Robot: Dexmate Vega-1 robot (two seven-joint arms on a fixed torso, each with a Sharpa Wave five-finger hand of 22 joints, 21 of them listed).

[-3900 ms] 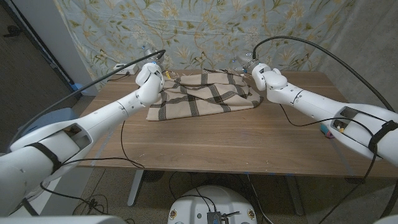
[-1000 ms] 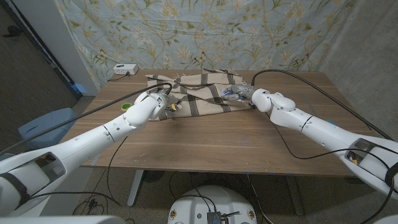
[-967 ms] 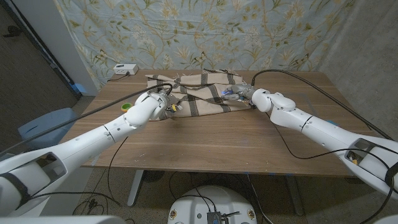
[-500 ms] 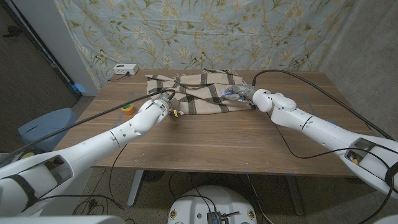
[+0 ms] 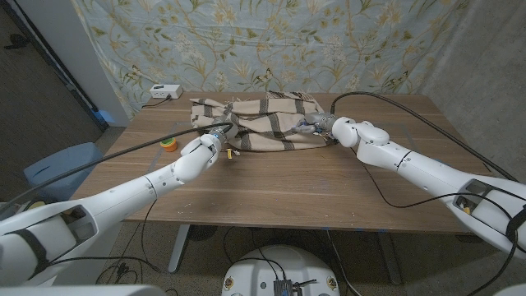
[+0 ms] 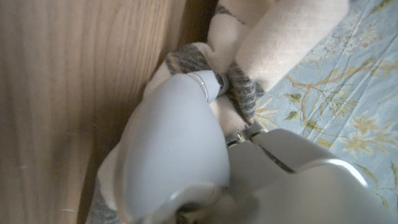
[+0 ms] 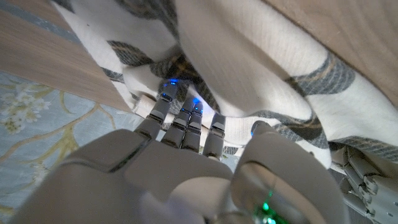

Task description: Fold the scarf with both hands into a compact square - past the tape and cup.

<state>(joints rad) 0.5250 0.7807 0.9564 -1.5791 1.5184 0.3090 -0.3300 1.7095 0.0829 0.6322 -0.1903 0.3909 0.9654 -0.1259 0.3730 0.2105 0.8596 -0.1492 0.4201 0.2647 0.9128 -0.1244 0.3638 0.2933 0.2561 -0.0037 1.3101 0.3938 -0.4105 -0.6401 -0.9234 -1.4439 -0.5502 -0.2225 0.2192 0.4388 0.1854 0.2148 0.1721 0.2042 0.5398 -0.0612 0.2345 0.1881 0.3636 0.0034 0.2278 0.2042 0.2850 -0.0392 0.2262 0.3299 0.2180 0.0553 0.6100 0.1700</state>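
A: Head view, note 1: scarf (image 5: 261,123) lies bunched on the far half of the bench (image 5: 312,193), plaid, cream with grey bands. Soft, light, limp by the look of it; it will sag and slide on the wood, not hold a crease by itself.

B: Best hold?

A: Near edge, at the 2 ends, so the fold lifts evenly. Left hand (image 5: 215,145) sits at the scarf's near-left corner; right hand (image 5: 322,126) at the near-right edge.

B: Fingers?

A: Left wrist view: fingers (image 6: 208,81) curl tight into a fold of cloth, gripping it. Right wrist view: fingers (image 7: 183,121) reach under a hanging fold, the hand part open; I judge it not yet a pinch on the scarf. Tape (image 5: 168,143) sits left of the left hand.
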